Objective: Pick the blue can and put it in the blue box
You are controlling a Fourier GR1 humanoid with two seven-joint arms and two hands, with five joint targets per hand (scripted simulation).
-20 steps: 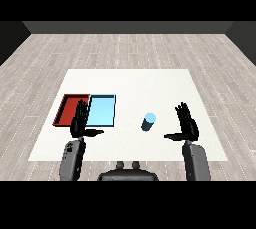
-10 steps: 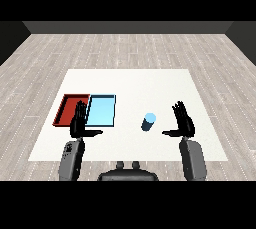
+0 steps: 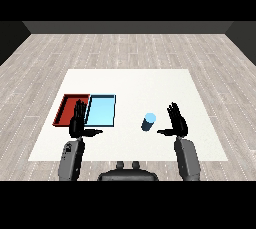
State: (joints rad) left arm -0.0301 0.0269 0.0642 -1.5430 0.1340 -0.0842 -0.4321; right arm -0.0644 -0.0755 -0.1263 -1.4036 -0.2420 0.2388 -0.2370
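The blue can [image 3: 149,122] stands upright on the white table [image 3: 130,85], right of centre. My right hand [image 3: 177,121] is open just to the can's right, fingers straight and thumb pointing toward it, with a small gap between. The light blue tray [image 3: 102,111] lies left of centre with the red tray [image 3: 71,109] against its left side. Over the near edge where the two trays meet, my left hand [image 3: 78,123] hovers open, holding nothing.
Grey wood flooring surrounds the table on all sides. Bare white surface stretches behind the can and trays to the far edge.
My right hand has shifted leftward, closing the gap to the blue can. The left hand and the can have stayed where they were.
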